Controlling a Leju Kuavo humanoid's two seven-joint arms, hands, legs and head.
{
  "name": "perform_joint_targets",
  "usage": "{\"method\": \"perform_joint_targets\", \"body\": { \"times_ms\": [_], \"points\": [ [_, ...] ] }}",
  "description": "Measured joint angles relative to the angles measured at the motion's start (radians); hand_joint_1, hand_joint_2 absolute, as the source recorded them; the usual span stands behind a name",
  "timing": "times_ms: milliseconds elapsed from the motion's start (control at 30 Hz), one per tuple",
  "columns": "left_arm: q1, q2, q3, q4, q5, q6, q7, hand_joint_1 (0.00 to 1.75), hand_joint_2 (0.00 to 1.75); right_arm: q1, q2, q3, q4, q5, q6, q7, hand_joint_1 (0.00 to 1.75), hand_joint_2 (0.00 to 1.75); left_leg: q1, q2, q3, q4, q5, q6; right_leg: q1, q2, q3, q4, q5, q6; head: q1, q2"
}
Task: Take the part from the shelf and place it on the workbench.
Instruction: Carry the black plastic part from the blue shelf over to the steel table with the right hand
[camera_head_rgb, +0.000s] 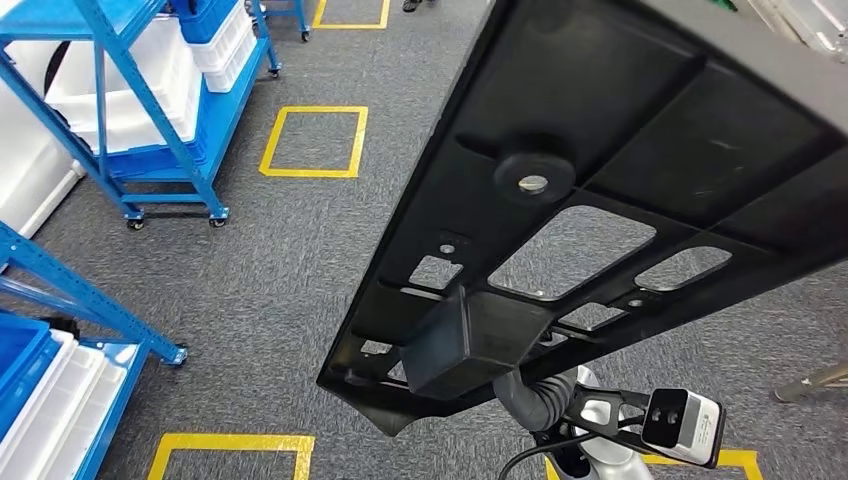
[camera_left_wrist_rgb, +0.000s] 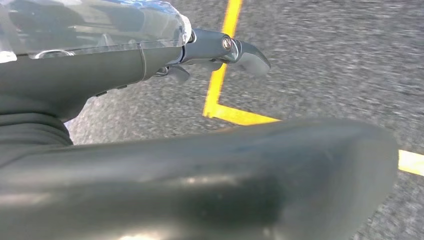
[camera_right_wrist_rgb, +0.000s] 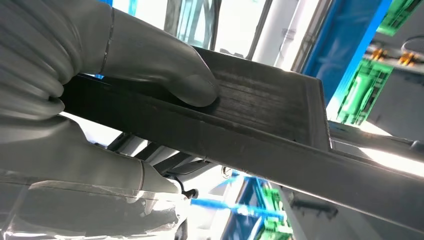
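Right hand (camera_right_wrist_rgb: 100, 100) pinches the rim of the black part (camera_head_rgb: 600, 180), thumb pressed flat, carrying it high over grey carpet (camera_head_rgb: 280, 260); left hand (camera_left_wrist_rgb: 220, 50) hangs with fingers open, holding nothing; keep the part level, mind the blue shelving (camera_head_rgb: 150, 120).

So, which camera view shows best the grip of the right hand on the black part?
The right wrist view: the right hand pinches the black part at its edge, thumb on top. The head view shows the part's underside; the left wrist view shows a dark blurred surface.
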Motion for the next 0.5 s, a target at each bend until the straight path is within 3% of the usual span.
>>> {"method": "perform_joint_targets", "body": {
  "times_ms": [33, 100, 167, 233, 267, 300, 333, 367, 400, 467, 500],
  "points": [
    [0.0, 0.0, 0.004, 0.0, 0.004, 0.0, -0.001, 0.0, 0.0, 0.0, -0.001, 0.001, 0.002, -0.002, -0.003, 0.0, 1.75, 1.75, -0.001, -0.007, 0.006, -0.015, 0.0, 0.004, -0.001, 0.009, -0.004, 0.001, 0.001, 0.006, 0.0, 0.0],
    [-0.002, 0.0, 0.012, 0.0, 0.012, 0.001, -0.002, 0.0, 0.0, 0.002, -0.003, 0.001, 0.006, -0.005, -0.008, 0.0, 1.75, 1.75, -0.002, 0.01, 0.009, -0.021, 0.004, 0.015, -0.004, 0.025, -0.01, 0.0, 0.004, 0.019, 0.0, 0.0],
    [-0.004, -0.002, 0.017, 0.0, 0.016, 0.001, -0.004, 0.0, 0.0, 0.005, -0.006, 0.001, 0.008, -0.009, -0.011, -0.003, 1.75, 1.75, 0.001, 0.031, 0.013, -0.032, 0.01, 0.03, -0.003, -0.004, -0.026, 0.033, -0.019, 0.029, 0.0, 0.0],
    [-0.002, -0.002, 0.02, 0.0, 0.016, 0.001, -0.004, 0.0, 0.0, 0.009, -0.008, 0.002, 0.01, -0.011, -0.011, -0.004, 1.75, 1.75, -0.002, 0.054, 0.015, -0.037, 0.012, 0.039, -0.003, -0.06, -0.083, 0.148, -0.082, 0.036, 0.0, 0.0],
    [0.0, -0.002, 0.021, 0.0, 0.016, 0.001, -0.003, 0.0, 0.0, 0.012, -0.009, 0.002, 0.011, -0.011, -0.01, -0.004, 1.75, 1.75, -0.004, 0.067, 0.014, -0.037, 0.012, 0.04, -0.006, -0.076, -0.119, 0.22, -0.112, 0.04, 0.0, 0.0],
    [0.002, -0.002, 0.023, 0.0, 0.015, 0.001, -0.002, 0.0, 0.0, 0.016, -0.009, 0.002, 0.013, -0.011, -0.01, -0.005, 1.75, 1.75, -0.005, 0.079, 0.014, -0.037, 0.011, 0.041, -0.009, -0.083, -0.146, 0.273, -0.129, 0.043, 0.0, 0.0],
    [0.002, -0.002, 0.024, 0.0, 0.015, 0.001, 0.0, 0.0, 0.0, 0.02, -0.01, 0.002, 0.015, -0.011, -0.01, -0.005, 1.75, 1.75, -0.006, 0.091, 0.014, -0.036, 0.009, 0.041, -0.011, -0.087, -0.155, 0.291, -0.126, 0.045, 0.0, 0.0],
    [0.002, -0.003, 0.025, 0.0, 0.014, 0.001, 0.001, 0.0, 0.0, 0.023, -0.012, 0.002, 0.016, -0.011, -0.01, -0.005, 1.75, 1.75, -0.006, 0.101, 0.015, -0.035, 0.007, 0.039, -0.013, -0.092, -0.143, 0.267, -0.105, 0.046, 0.0, 0.0],
    [0.001, -0.003, 0.026, 0.0, 0.012, 0.001, 0.003, 0.0, 0.0, 0.025, -0.012, 0.002, 0.017, -0.009, -0.01, -0.005, 1.75, 1.75, -0.006, 0.111, 0.017, -0.034, 0.005, 0.037, -0.014, -0.102, -0.111, 0.206, -0.072, 0.046, 0.0, 0.0],
    [0.0, -0.004, 0.026, 0.0, 0.009, 0.001, 0.004, 0.0, 0.0, 0.026, -0.013, 0.002, 0.017, -0.006, -0.011, -0.005, 1.75, 1.75, -0.009, 0.126, 0.021, -0.03, -0.002, 0.029, -0.009, -0.145, -0.034, 0.064, -0.021, 0.038, 0.0, 0.0],
    [0.0, -0.004, 0.026, 0.0, 0.008, 0.0, 0.005, 0.0, 0.0, 0.027, -0.014, 0.002, 0.017, -0.003, -0.012, -0.005, 1.75, 1.75, -0.011, 0.133, 0.023, -0.029, -0.005, 0.024, -0.004, -0.16, -0.012, 0.02, -0.01, 0.033, 0.0, 0.0]
  ]
}}
